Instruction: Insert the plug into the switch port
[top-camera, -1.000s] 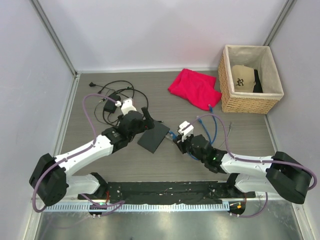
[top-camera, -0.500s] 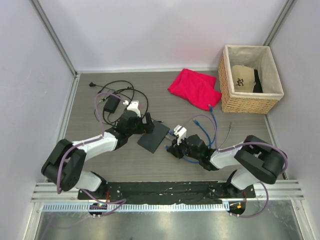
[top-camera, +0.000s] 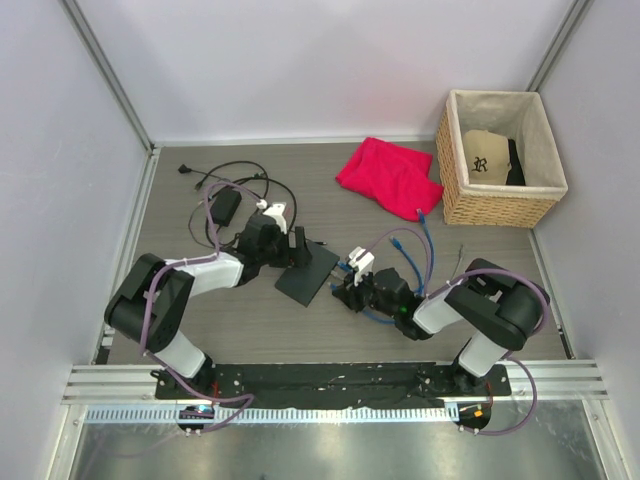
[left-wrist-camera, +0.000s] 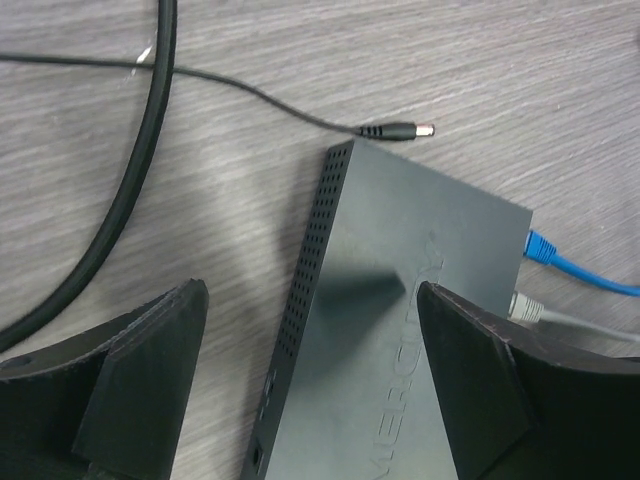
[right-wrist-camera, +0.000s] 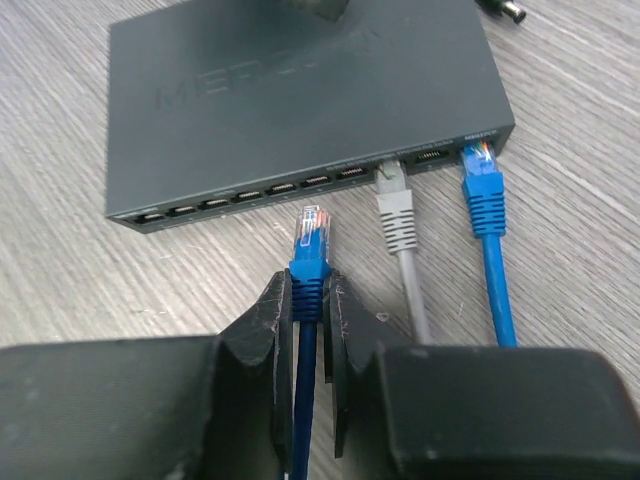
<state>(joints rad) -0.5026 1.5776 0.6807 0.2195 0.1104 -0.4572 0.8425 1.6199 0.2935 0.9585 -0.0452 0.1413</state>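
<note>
The switch is a flat dark box lying on the table. Its port row faces my right gripper. That gripper is shut on the ribbed boot of a blue cable, and the clear-tipped plug points at the ports with a strip of table between them. A grey cable and another blue cable sit in ports at the right end. My left gripper hangs open over the switch, one finger over the table, the other above its top.
A thin black cord ending in a barrel plug lies just beyond the switch, beside a thick black cord. A black power brick sits at the back left. A red cloth and a wicker basket are at the back right.
Both arms have folded, their elbows rising. The right gripper has carried the plug left and nearer to the switch's ports. The left gripper has stayed over the switch's far side.
</note>
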